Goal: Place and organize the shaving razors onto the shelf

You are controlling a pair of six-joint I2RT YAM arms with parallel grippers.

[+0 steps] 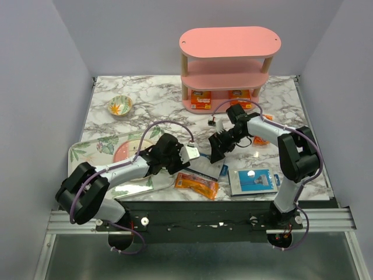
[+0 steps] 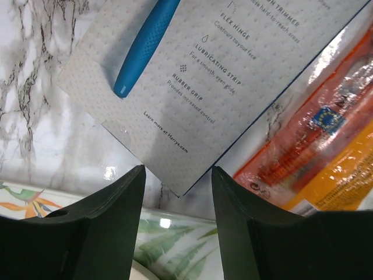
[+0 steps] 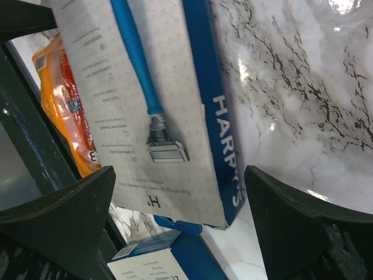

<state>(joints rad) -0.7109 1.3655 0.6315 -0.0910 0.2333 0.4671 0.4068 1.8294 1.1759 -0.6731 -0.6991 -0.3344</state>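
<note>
The pink three-tier shelf (image 1: 228, 63) stands at the back, with two orange razor packs (image 1: 201, 100) (image 1: 239, 94) on its bottom board. A third orange pack (image 1: 197, 185) lies near the front edge. A fourth (image 1: 260, 140) lies partly hidden by the right arm. One blue-and-grey card (image 1: 252, 181) lies front right. The other card (image 2: 192, 76) (image 3: 163, 105) lies between the grippers. My left gripper (image 1: 185, 163) (image 2: 178, 175) is open, just short of that card's corner. My right gripper (image 1: 214, 157) (image 3: 179, 175) is open wide above the card's end.
A floral tray (image 1: 87, 153) with a pink plate (image 1: 125, 150) lies at the left and shows under the left fingers (image 2: 175, 233). A small floral bowl (image 1: 120, 105) sits at the back left. The orange pack (image 2: 326, 146) (image 3: 64, 111) lies beside the card.
</note>
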